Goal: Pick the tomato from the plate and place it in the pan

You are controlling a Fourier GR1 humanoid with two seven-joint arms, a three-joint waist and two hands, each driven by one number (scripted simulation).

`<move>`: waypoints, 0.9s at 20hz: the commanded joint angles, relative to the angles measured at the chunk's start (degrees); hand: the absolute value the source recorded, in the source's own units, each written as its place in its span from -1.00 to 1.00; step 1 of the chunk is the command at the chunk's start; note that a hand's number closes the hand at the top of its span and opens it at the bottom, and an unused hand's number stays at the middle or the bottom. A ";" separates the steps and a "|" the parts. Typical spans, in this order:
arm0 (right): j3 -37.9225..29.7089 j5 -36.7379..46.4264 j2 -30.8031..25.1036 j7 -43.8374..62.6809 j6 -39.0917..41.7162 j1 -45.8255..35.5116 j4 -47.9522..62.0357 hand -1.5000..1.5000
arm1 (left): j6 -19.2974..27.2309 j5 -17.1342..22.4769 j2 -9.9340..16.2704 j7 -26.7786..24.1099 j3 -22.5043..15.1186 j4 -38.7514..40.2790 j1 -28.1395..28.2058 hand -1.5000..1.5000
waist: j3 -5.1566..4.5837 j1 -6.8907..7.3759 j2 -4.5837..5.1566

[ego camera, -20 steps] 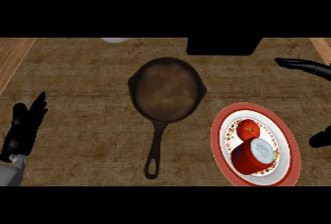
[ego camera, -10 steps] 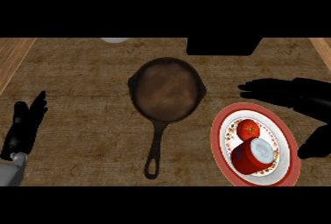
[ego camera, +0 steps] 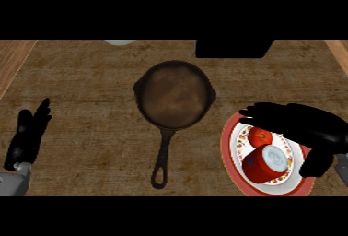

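A red tomato (ego camera: 259, 137) lies on the upper part of a red-rimmed patterned plate (ego camera: 232, 159) at the right. Beside it on the plate is a red cup (ego camera: 266, 164) tipped on its side. My right hand (ego camera: 299, 120) hovers over the plate's top edge, fingers stretched leftward just above the tomato, thumb hanging down at the plate's right; it is open and holds nothing. A dark cast-iron pan (ego camera: 175, 95) sits in the middle of the counter, handle pointing toward me. My left hand (ego camera: 27, 136) rests open at the far left, fingers up.
A black box-like object (ego camera: 234, 48) stands at the counter's far edge, right of centre. A pale round thing (ego camera: 121, 42) peeks in at the top. Wooden strips border the counter on the left and right.
My right hand has come in from the right edge, moving left and down until it is over the plate and the tomato. The left hand, pan, tomato and cup have not moved.
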 commanded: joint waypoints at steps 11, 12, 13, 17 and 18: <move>-0.17 16.54 6.16 -4.83 -2.85 1.28 7.22 -1.00 | -5.74 -3.86 -0.55 3.51 6.23 -4.86 3.18 0.00 | 0.00 0.23 -0.03; 0.62 17.91 8.90 -5.69 -3.58 -3.66 13.78 -1.00 | -3.51 -5.72 -3.87 3.48 4.72 -1.74 -0.39 0.00 | 0.00 0.35 0.10; -0.38 17.96 9.07 -5.08 -4.76 1.53 9.22 -1.00 | -4.79 -5.34 -1.75 1.71 7.48 -3.44 3.26 0.00 | 0.00 0.14 -0.02; -2.66 20.04 7.09 -11.50 -5.12 -0.38 14.26 -1.00 | -4.48 -7.56 -6.00 3.23 6.10 -3.97 1.77 0.00 | 0.01 0.20 0.05; -3.02 19.84 6.52 -9.66 -3.76 5.14 6.03 -1.00 | -6.16 -8.56 -5.42 0.55 8.15 2.95 -2.43 0.00 | -0.02 -0.40 0.00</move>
